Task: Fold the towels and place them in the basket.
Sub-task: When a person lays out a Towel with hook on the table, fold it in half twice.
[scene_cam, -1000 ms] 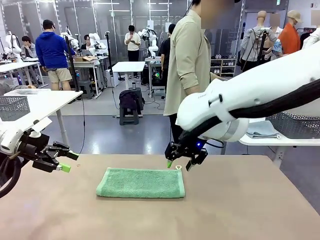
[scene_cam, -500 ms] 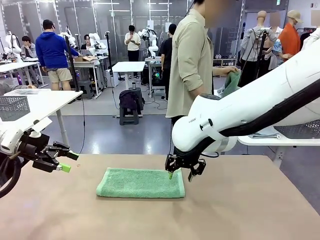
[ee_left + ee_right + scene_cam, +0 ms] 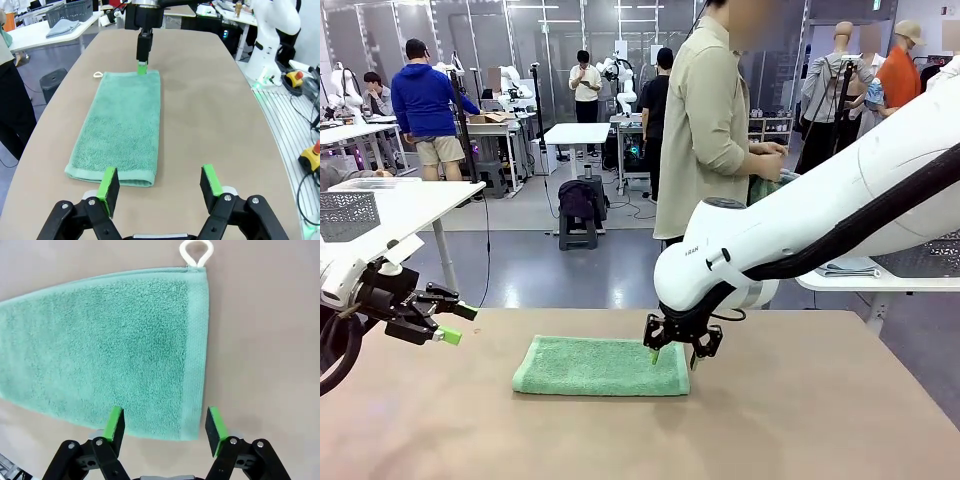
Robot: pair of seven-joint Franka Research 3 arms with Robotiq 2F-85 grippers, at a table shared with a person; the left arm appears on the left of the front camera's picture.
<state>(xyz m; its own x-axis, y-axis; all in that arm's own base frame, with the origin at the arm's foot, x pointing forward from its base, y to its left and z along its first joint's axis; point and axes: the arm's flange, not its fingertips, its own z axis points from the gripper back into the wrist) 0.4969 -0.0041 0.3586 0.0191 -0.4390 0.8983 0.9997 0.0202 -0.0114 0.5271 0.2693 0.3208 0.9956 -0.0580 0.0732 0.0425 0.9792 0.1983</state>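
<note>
**Towel fold, mid-task.** My left claw [image 3: 458,324] hangs released and empty off the left end of the green towel [image 3: 600,366], well apart from it. The towel lies flat as a long strip in the middle of the table [image 3: 800,420]. Its white hanging loop [image 3: 196,251] sits at the far right corner.

My right claw [image 3: 672,356] sits low at the towel's right end, jaws apart and gripping nothing. It straddles the hem at the corner opposite the loop.

I judge the step in hand to be pinching that end to fold it over towards the left. To do it well, I would:
- settle low enough for one pad to slide under the hem;
- clench on the woven band rather than the loose pile;
- bring the left claw in to steady the towel's left end so the strip does not drag.

The tabletop around the towel is matt brown. Beyond the towel's far edge a person [image 3: 705,120] stands handling what looks like another greenish cloth. Behind that is an open workshop with white tables and more people.
</note>
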